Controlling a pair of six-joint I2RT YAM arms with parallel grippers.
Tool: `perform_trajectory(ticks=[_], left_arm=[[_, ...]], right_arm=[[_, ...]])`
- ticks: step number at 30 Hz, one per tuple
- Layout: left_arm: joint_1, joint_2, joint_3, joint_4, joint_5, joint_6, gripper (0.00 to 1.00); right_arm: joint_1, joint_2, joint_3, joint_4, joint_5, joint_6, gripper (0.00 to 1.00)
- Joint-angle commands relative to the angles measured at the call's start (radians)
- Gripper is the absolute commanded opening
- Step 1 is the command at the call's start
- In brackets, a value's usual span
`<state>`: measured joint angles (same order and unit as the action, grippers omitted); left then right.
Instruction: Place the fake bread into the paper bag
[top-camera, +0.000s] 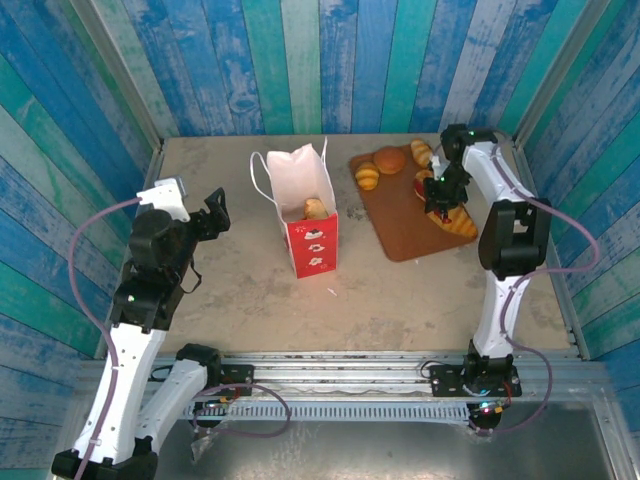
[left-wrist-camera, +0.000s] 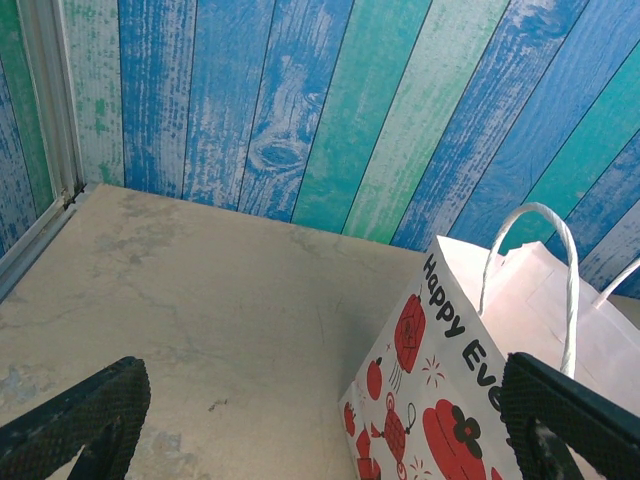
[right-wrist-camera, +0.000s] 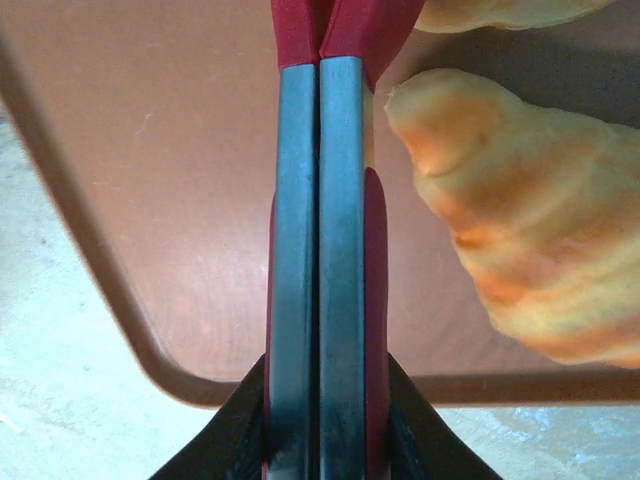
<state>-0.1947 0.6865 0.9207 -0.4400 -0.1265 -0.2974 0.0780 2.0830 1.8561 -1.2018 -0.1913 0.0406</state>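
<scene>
The white paper bag (top-camera: 305, 215) with red prints stands open mid-table, one piece of fake bread (top-camera: 316, 208) inside it. More fake bread lies on the brown tray (top-camera: 400, 225): a croissant (top-camera: 455, 222), a bun (top-camera: 390, 159) and two smaller pieces (top-camera: 367, 177) (top-camera: 421, 152). My right gripper (top-camera: 440, 195) is over the tray, shut on red-handled tongs (right-wrist-camera: 320, 250) whose arms are pressed together. Just right of the tongs lies the croissant (right-wrist-camera: 520, 230), not gripped. My left gripper (left-wrist-camera: 320, 430) stands open, left of the paper bag (left-wrist-camera: 450, 380), with nothing between its fingers (left-wrist-camera: 80, 415).
The tray's near rim (right-wrist-camera: 150, 360) sits just behind the right gripper (right-wrist-camera: 322, 440), with bare table beyond it. Blue and green plank walls (top-camera: 320, 60) close in the table at the back and sides. The bag's loop handles (left-wrist-camera: 570, 290) stick up close to the left gripper.
</scene>
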Motion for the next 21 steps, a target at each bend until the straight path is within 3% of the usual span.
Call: perform_trajectory(ticks=[1,11,21], left_arm=[[-0.002,-0.012,0.012,0.002,-0.010,-0.015,0.94],[-0.002,-0.013,0.020,0.017,0.009,-0.027,0.94],[-0.002,0.018,0.015,0.059,0.063,-0.057,0.94]], right_arm=[[-0.001,-0.099,-0.018,-0.016,-0.050,-0.005,0.06],[0.047,-0.371,-0.217,0.140,-0.091,0.000,0.06],[0.213,-0.717,-0.497,0.429,0.055,0.049,0.07]])
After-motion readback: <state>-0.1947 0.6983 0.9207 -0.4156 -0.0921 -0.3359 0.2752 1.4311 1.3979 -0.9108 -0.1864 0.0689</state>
